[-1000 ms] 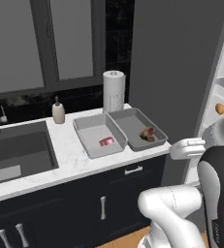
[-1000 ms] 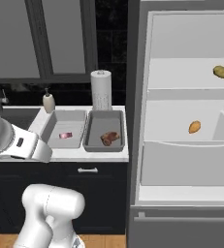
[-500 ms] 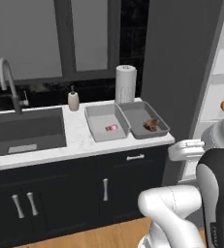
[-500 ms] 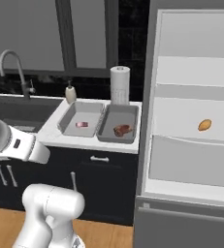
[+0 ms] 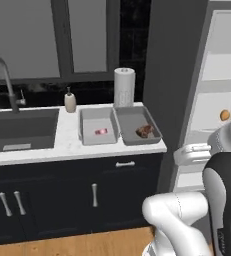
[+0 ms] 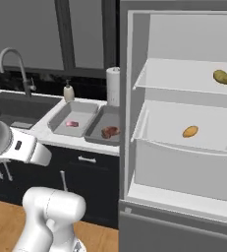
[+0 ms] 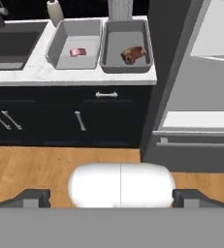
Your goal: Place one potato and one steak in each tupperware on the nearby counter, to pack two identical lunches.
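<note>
Two grey tupperware trays stand side by side on the white counter [image 5: 67,142]. In the left tupperware [image 5: 92,120] [image 7: 67,38] lies a small pink steak [image 5: 101,131] [image 7: 77,52]. A brown steak [image 5: 144,131] [image 7: 134,54] lies in the right tupperware [image 5: 132,120] [image 7: 118,38]. The open fridge holds one potato [image 6: 222,77] on an upper shelf and another potato [image 6: 190,131] on the shelf below. My gripper [image 7: 112,198] is open, held back from the counter above the wooden floor, with nothing between its fingertips [image 7: 33,197].
A paper towel roll [image 5: 124,86] and a soap dispenser [image 5: 70,101] stand behind the trays. The dark sink [image 5: 17,130] with its faucet [image 5: 2,75] lies left. The fridge [image 6: 184,147] stands open at the right, against the counter's end.
The whole picture has shifted: the base has driven, so the counter sits further off and more of the open fridge shows. The trays, steaks and potatoes have not moved. The gripper stays open.
</note>
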Controlling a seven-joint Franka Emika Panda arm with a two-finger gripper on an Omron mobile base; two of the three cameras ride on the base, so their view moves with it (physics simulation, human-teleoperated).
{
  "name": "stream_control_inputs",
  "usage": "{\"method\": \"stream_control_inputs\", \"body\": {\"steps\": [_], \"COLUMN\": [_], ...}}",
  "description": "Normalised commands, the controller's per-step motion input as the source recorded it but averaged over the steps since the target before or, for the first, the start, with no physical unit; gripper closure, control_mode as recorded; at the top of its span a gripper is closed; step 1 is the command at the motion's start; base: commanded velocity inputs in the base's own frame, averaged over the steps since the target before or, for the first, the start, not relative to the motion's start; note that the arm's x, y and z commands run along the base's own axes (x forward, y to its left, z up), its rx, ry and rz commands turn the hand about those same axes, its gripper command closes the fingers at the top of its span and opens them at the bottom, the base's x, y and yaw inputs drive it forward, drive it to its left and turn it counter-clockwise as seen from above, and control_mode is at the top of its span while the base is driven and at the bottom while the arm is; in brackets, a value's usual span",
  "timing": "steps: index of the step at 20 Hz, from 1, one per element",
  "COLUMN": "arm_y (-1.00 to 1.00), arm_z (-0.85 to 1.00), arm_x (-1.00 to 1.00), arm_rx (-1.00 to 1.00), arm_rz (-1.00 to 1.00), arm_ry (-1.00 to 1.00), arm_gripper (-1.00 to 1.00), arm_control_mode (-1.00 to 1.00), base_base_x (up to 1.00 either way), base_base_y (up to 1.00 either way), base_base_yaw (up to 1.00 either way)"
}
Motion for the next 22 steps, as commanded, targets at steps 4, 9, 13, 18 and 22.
{"method": "stream_control_inputs", "body": {"steps": [4, 9, 13, 18, 22], "arm_y": [0.0, 0.0, 0.0, 0.0, 0.0], "arm_z": [0.0, 0.0, 0.0, 0.0, 0.0], "arm_x": [0.0, 0.0, 0.0, 0.0, 0.0], "arm_rx": [0.0, 0.0, 0.0, 0.0, 0.0], "arm_rz": [0.0, 0.0, 0.0, 0.0, 0.0], "arm_ry": [0.0, 0.0, 0.0, 0.0, 0.0], "arm_gripper": [-1.0, -1.0, -1.0, -1.0, -1.0], "arm_control_mode": [1.0, 1.0, 1.0, 1.0, 1.0], "base_base_x": [-0.11, -0.01, 0.0, 0.03, 0.11], "base_base_y": [-0.78, -0.73, -0.61, -0.5, -0.49], "base_base_yaw": [0.1, 0.05, 0.04, 0.01, 0.0]}}
